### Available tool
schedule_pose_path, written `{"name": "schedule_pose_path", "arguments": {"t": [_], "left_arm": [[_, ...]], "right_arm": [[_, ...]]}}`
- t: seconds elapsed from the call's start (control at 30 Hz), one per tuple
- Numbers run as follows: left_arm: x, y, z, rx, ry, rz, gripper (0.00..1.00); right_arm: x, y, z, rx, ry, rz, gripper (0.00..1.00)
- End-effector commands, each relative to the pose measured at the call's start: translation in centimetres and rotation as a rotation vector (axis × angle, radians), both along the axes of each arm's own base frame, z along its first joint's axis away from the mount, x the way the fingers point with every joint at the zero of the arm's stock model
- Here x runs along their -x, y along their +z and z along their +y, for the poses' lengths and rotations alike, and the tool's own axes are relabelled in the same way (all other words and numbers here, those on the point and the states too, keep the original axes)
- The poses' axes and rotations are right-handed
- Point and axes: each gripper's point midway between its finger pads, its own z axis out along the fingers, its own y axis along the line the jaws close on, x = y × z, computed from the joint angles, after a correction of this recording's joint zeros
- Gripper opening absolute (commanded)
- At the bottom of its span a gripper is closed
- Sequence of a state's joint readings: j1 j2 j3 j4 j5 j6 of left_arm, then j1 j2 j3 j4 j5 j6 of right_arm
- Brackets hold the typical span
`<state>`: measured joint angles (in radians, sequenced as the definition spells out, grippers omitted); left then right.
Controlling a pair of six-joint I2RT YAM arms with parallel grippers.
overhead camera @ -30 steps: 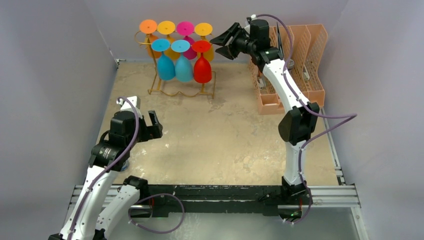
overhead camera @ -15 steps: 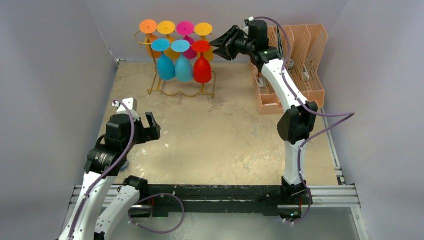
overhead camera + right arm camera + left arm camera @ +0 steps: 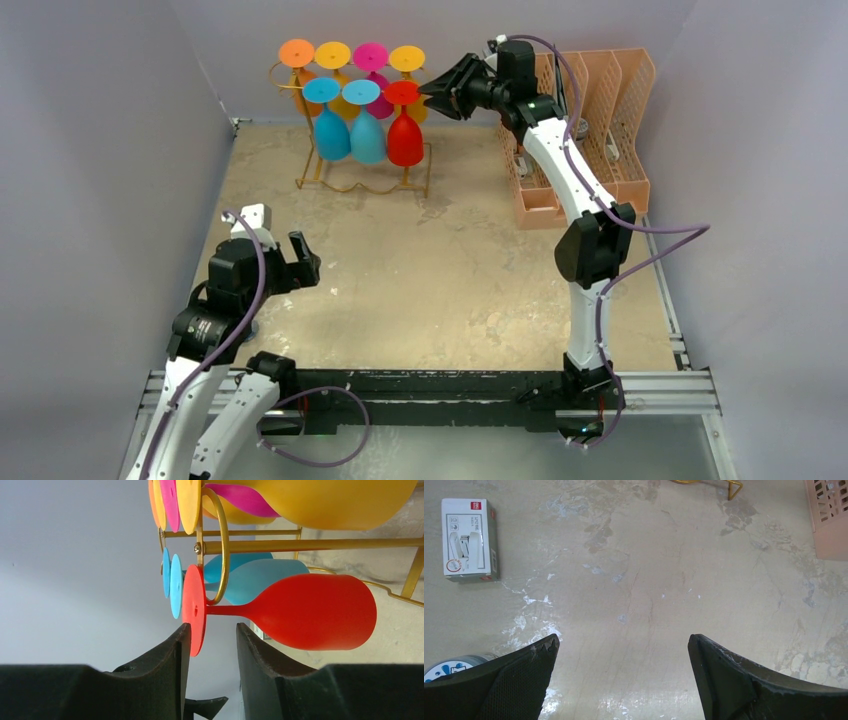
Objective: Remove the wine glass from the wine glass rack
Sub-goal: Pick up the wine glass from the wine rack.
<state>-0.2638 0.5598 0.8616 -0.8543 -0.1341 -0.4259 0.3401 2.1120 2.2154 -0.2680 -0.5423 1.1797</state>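
Note:
The gold wire wine glass rack (image 3: 330,184) stands at the back of the table with several coloured glasses hanging upside down. A red wine glass (image 3: 405,140) hangs at the front right end. In the right wrist view its bowl (image 3: 315,612) lies to the right, and its foot (image 3: 192,609) sits in a gold loop (image 3: 223,545). My right gripper (image 3: 432,92) is beside that foot. Its jaws (image 3: 212,630) are narrowly open, with the foot's rim between them, close against the left finger. My left gripper (image 3: 305,255) is wide open and empty over bare table (image 3: 624,645).
A peach lattice file organiser (image 3: 600,110) stands behind the right arm. Blue glasses (image 3: 350,135) hang left of the red one, and orange, yellow and pink ones hang behind. A white stapler box (image 3: 470,540) and a round tin (image 3: 444,666) lie near the left gripper.
My right gripper has stayed at the red glass's foot and its jaws have narrowed from wide open. The left arm has barely moved.

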Motion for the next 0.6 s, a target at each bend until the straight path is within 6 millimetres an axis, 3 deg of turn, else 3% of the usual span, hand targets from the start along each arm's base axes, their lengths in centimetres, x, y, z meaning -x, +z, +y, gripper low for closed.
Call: {"name": "schedule_pose_path", "arguments": {"t": [0.0, 0.37, 0.57], "left_arm": [[-0.2, 0.1, 0.1, 0.003, 0.005, -0.019, 1.00], [-0.2, 0.2, -0.2, 0.004, -0.013, -0.032, 1.00], [-0.3, 0.1, -0.3, 0.005, -0.019, -0.030, 1.00]], "right_arm": [[1.2, 3.9, 0.2, -0.053, 0.024, -0.075, 0.41], [0.9, 3.3, 1.4, -0.064, 0.024, -0.049, 0.34], [0.9, 2.9, 1.6, -0.063, 0.023, -0.039, 0.23]]}}
